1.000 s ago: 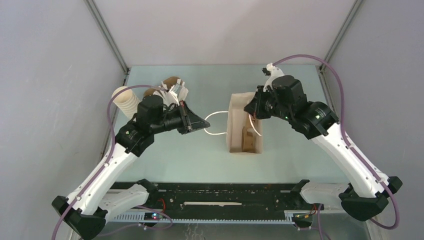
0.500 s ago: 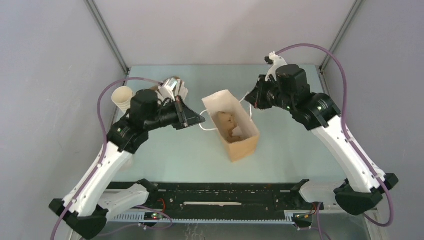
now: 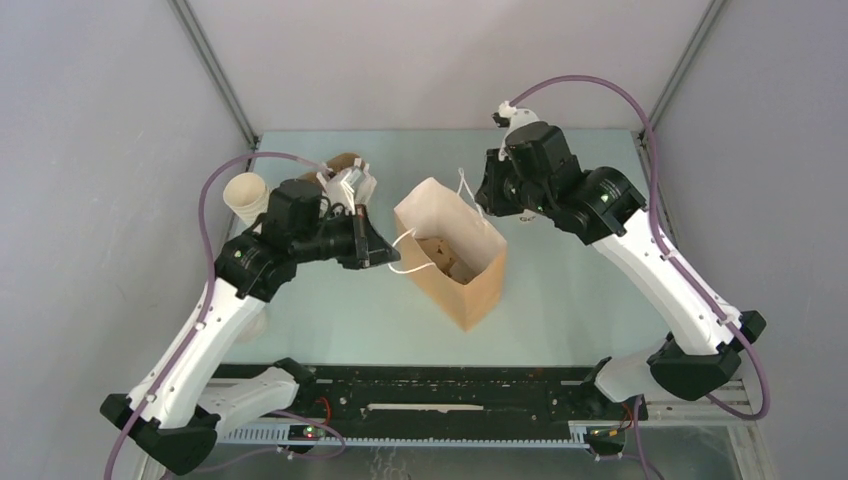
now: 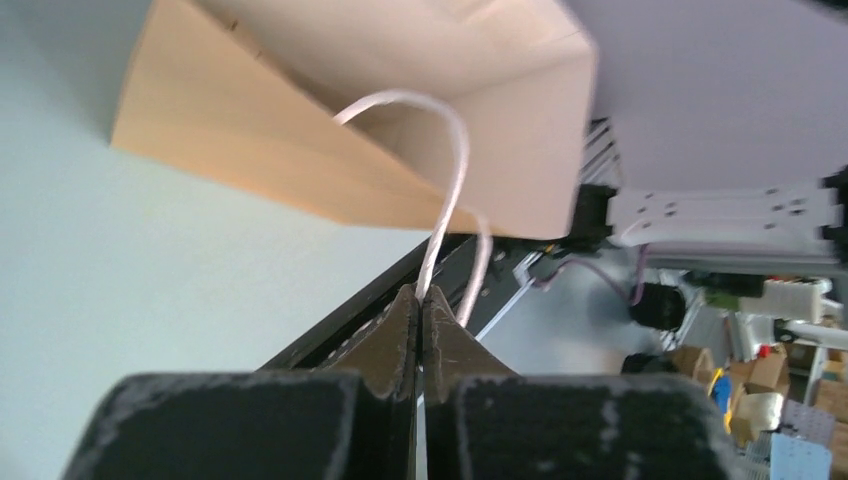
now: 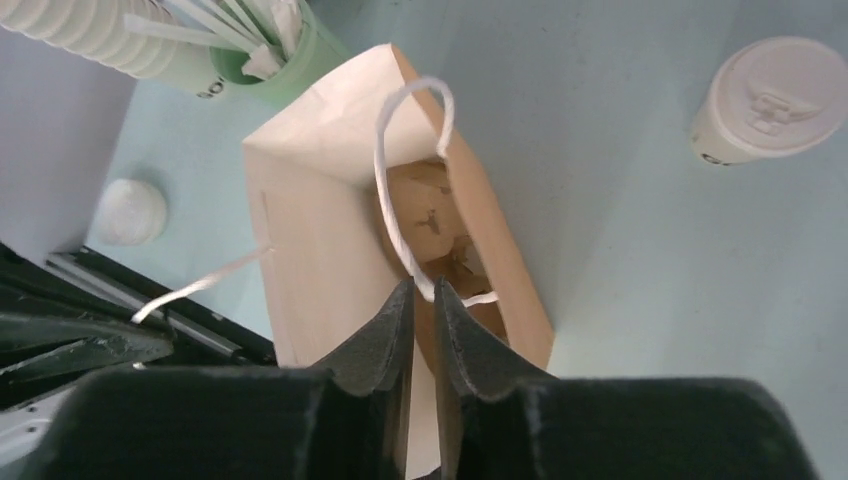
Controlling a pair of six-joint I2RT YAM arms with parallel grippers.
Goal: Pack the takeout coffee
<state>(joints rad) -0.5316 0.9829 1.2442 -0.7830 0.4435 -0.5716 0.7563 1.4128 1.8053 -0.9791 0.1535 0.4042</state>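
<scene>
The left tool pinches one white string handle of the brown paper bag. The right tool is slightly apart at the other handle. The white lidded paper cup stands well apart on the pale green counter, inside grey walls.

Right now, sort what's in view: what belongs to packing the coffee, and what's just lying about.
Job: lidded coffee cup; paper bag; left gripper, pinching a bag handle; right gripper.
Lying about: stack of cups; green cup of sticks; loose lid.
</scene>
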